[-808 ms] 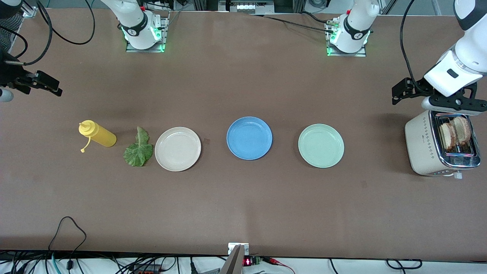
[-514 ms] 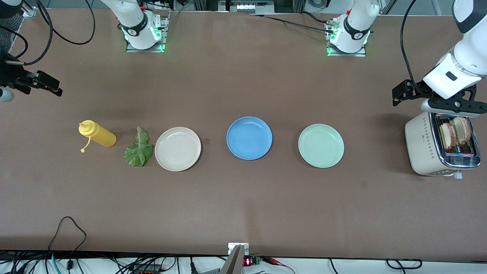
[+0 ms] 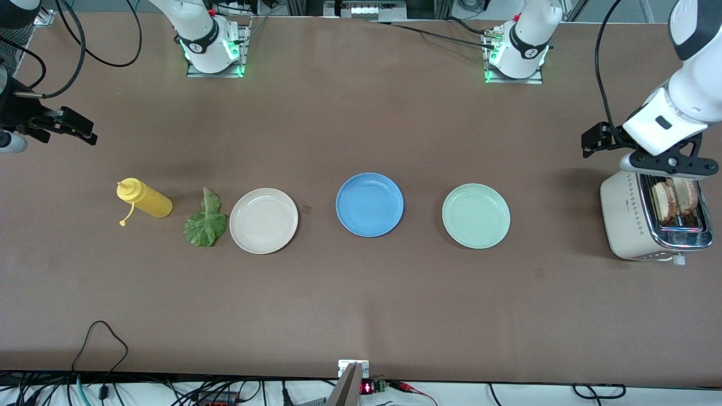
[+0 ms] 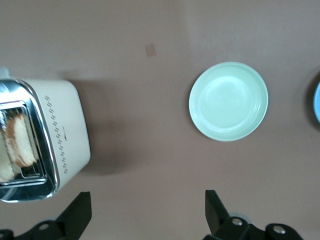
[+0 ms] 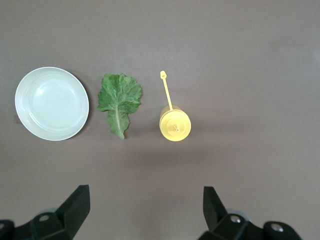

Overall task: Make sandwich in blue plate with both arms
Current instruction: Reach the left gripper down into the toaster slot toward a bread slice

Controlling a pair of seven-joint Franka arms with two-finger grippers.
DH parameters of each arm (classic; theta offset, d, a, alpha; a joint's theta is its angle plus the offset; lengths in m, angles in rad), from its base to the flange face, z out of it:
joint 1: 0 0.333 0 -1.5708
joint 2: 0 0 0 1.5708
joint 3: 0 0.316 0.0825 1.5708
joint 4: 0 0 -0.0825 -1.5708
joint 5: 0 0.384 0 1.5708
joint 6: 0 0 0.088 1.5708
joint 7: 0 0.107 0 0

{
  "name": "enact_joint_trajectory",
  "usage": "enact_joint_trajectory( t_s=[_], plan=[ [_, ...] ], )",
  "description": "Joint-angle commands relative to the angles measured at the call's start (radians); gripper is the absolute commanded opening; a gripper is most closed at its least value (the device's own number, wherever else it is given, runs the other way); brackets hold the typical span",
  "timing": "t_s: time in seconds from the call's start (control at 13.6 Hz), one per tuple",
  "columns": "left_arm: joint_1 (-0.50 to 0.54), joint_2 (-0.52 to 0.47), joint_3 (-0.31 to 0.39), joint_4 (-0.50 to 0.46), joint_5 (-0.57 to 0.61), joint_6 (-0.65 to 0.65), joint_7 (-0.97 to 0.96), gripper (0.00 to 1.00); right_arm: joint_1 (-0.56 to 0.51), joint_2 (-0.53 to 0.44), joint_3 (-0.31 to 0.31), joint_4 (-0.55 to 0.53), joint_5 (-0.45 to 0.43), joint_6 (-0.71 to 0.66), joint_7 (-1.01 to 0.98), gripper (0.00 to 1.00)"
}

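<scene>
Bread slices (image 3: 674, 201) upright in toaster (image 3: 648, 217), blue plate (image 3: 369, 204) bare; left gripper (image 4: 145, 217) open over toaster, right gripper (image 5: 142, 215) open, waiting near mustard bottle (image 3: 144, 201); bread's light, crumbly: pinch exposed top crust gently.

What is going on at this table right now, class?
Nothing is being held yet. The left tool, open, hangs by the toaster, where two bread slices sit in the slots. The right tool, also open, hangs above bare table near the yellow bottle. The lettuce leaf lies beside the cream plate. The blue plate is empty.
</scene>
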Motion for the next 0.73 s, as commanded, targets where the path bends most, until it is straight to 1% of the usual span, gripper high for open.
enact_joint_trajectory(
  t_s=[0.0,0.07,0.15,0.29,0.37,0.44,0.51,0.66],
  plan=[
    [0.001,0.062,-0.001,0.065,0.023,-0.046,0.025,1.0,-0.001,-0.004,-0.004,0.005,0.004,0.004,-0.003,1.0],
    [-0.001,0.086,0.0,0.082,0.039,-0.046,0.025,1.0,-0.001,0.0,-0.004,0.005,0.003,0.004,-0.003,1.0],
    [0.001,0.109,-0.003,0.111,0.09,-0.047,0.026,1.0,-0.003,0.002,-0.004,0.005,0.003,0.004,-0.003,1.0],
    [-0.002,0.129,-0.004,0.117,0.192,-0.046,0.032,1.0,-0.005,0.002,-0.004,0.005,0.003,0.007,-0.003,1.0],
    [0.004,0.143,-0.003,0.116,0.225,-0.046,0.034,1.0,-0.003,0.002,-0.004,0.005,0.003,0.007,-0.003,1.0],
    [0.02,0.149,0.003,0.109,0.228,-0.046,0.035,1.0,-0.002,0.002,-0.004,0.005,0.003,0.007,-0.003,1.0],
    [0.069,0.154,0.002,0.105,0.23,-0.041,0.044,1.0,-0.001,0.002,-0.004,0.005,0.003,0.006,-0.003,1.0],
    [0.131,0.191,0.003,0.103,0.23,-0.033,0.103,1.0,-0.001,0.003,-0.004,0.005,0.003,0.007,-0.005,1.0]
  ],
)
